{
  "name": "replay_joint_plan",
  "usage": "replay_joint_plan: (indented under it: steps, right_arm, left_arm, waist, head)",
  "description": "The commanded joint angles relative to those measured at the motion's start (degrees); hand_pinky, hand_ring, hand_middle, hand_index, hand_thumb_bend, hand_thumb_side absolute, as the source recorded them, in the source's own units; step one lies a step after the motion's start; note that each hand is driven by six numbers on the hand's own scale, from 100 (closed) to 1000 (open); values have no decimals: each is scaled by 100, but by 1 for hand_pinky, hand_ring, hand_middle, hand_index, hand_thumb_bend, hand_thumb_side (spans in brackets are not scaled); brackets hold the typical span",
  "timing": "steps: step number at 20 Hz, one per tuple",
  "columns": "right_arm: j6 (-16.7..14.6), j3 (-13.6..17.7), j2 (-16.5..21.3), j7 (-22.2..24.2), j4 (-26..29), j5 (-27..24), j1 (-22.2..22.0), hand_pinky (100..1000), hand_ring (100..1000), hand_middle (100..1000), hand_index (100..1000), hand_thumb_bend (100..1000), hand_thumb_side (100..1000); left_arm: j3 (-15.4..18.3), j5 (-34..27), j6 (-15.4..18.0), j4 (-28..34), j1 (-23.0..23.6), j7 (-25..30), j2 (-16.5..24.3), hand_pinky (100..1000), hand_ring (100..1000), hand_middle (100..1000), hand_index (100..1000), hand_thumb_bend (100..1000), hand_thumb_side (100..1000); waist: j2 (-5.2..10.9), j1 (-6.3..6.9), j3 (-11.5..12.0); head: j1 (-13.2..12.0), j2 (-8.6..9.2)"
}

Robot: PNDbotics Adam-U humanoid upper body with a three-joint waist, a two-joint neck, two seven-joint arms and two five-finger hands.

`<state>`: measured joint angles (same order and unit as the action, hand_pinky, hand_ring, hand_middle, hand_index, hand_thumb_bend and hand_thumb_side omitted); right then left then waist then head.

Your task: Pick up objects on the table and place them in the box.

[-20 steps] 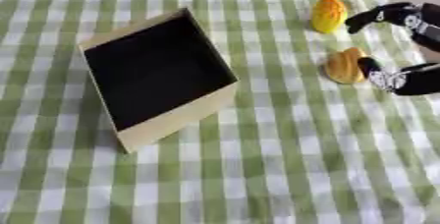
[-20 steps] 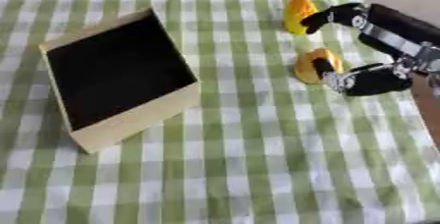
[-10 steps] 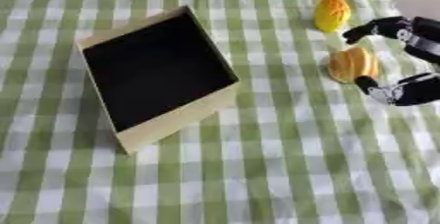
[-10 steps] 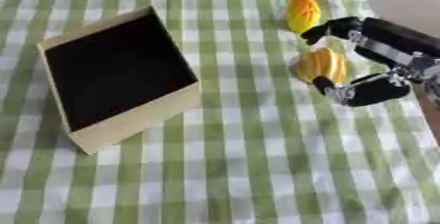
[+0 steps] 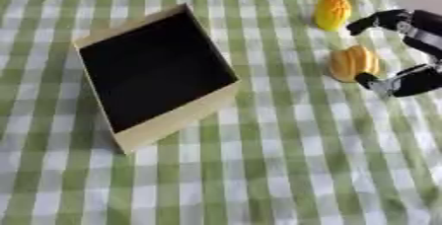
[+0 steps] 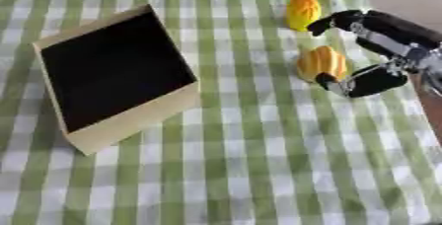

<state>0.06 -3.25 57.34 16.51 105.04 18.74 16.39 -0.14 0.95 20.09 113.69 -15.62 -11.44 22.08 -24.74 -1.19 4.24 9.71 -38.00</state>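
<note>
Ridged orange object lies on the checked cloth, right of the box. It is bracketed by the right hand, fingers spread wide, nothing gripped yet. A second orange object sits just beyond.

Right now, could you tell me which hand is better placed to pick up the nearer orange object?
The right hand. Its fingers and thumb already curve around the nearer orange object, on the cloth right of the box. The left hand shows in neither view.
</note>
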Motion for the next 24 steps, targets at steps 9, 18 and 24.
replay_joint_plan:
  steps: [9, 18, 24]
  right_arm:
    - [-74, 42, 35, 6, -311, 346, 42, 954, 921, 812, 907, 328, 113]
    - [-28, -25, -81, -157, -770, 479, 296, 950, 919, 811, 904, 322, 131]
    - [-61, -31, -163, -218, -1092, 683, 386, 949, 921, 816, 905, 334, 145]
  left_arm:
    - [9, 2, 5, 90, -89, 49, 23, 786, 698, 792, 846, 100, 719]
    - [-24, 1, -2, 90, -117, 92, -7, 786, 699, 793, 847, 100, 722]
    - [-22, 14, -8, 90, -106, 100, -26, 786, 700, 794, 847, 100, 725]
  waist:
    - [31, 20, -8]
    - [-43, 38, 48]
    - [-87, 49, 67]
  head:
    - [48, 110]
    - [130, 174]
    - [158, 208]
